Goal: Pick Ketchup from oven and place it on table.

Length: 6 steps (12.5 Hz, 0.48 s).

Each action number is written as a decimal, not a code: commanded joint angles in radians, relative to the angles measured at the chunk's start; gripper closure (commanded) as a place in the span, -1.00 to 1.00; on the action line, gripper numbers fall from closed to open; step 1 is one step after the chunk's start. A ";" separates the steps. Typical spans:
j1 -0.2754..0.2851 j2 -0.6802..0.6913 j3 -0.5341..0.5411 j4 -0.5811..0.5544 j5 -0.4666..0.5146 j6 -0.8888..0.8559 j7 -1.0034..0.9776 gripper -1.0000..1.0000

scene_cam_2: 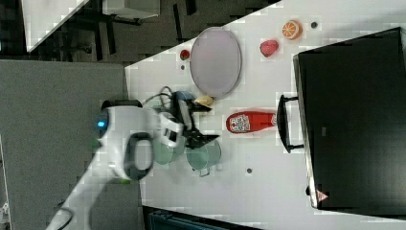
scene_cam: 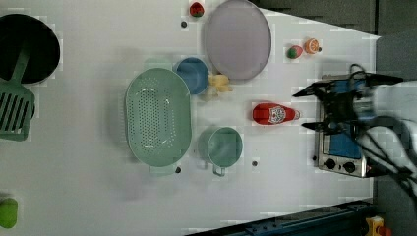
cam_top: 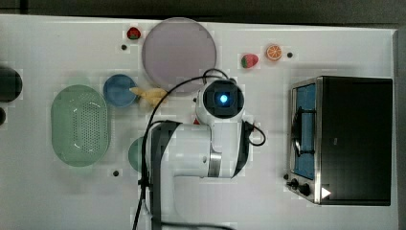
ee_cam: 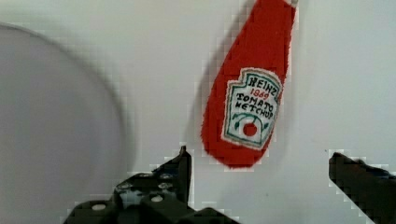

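The ketchup (scene_cam: 273, 113), a red bottle with a white-and-red label, lies on its side on the white table (scene_cam: 88, 196), its cap toward the oven (scene_cam: 339, 152). It is also seen from the right view as ketchup (scene_cam_2: 249, 121) next to the oven (scene_cam_2: 354, 120) handle. In the wrist view the ketchup (ee_cam: 250, 93) rests flat on the table below my gripper (ee_cam: 261, 163), whose fingers (ee_cam: 180, 170) stand wide apart and touch nothing. My gripper (scene_cam_2: 210, 123) hovers open above the table. In the top view the arm covers the bottle beside the oven (cam_top: 354, 139).
A purple plate (cam_top: 178, 50), blue bowl (cam_top: 118, 90), green colander (cam_top: 80, 125) and teal cup (scene_cam: 223, 146) crowd the table on the top view's left. Toy fruits (cam_top: 249, 60) and an orange slice (cam_top: 274, 52) lie near the far edge. A black pan (scene_cam: 29, 46) and green spatula (scene_cam: 14, 110) sit apart.
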 commanded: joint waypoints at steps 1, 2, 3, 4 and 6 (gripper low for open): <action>0.001 -0.138 -0.029 0.167 -0.019 -0.192 0.032 -1.00; 0.000 -0.170 -0.030 0.231 -0.021 -0.280 0.032 -1.00; -0.002 -0.192 -0.035 0.299 -0.022 -0.363 0.032 -1.00; -0.003 -0.205 -0.038 0.363 -0.021 -0.454 0.032 -1.00; -0.002 -0.212 -0.032 0.435 -0.021 -0.595 0.032 -1.00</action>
